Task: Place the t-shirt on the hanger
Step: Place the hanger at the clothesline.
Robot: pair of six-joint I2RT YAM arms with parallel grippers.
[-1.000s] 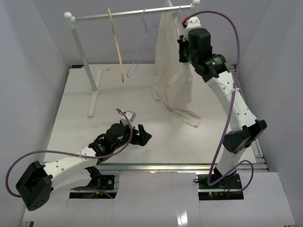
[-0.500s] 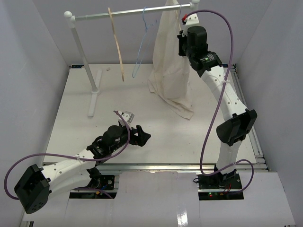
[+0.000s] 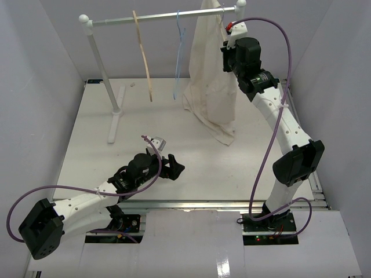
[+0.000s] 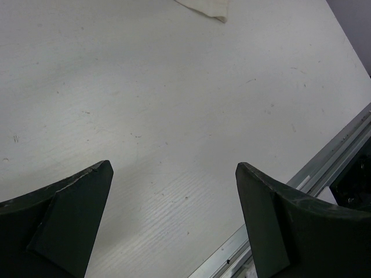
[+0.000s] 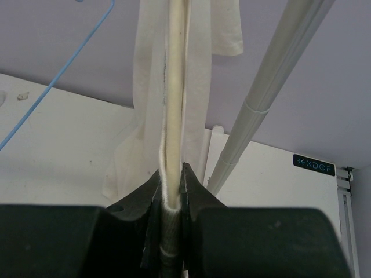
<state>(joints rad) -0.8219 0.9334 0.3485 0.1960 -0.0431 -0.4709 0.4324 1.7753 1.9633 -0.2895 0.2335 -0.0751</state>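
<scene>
Fabric of the cream t-shirt (image 3: 211, 87) is seen hanging in long folds from the right end of the metal rail (image 3: 156, 18) of the clothes rack, and its lowest corner appears to reach the white counter (image 3: 87, 150). The pale wooden hanger (image 5: 175, 87) is sheathed in the shirt's cloth, which lies along both sides of its slim arm. The right end effector (image 5: 172, 174) is clamped together on that arm, with a fold of cloth pinched against the wood. Just beside it, the rack's upright post is seen slanting upward in the right wrist view. A blue wire hanger (image 3: 177, 52) and a darker tan wooden hanger (image 3: 142, 55) are hung further left on the rail, apart from the shirt. The left end effector (image 3: 174, 168) is held low over the near counter, fingers spread wide apart, nothing between them.
</scene>
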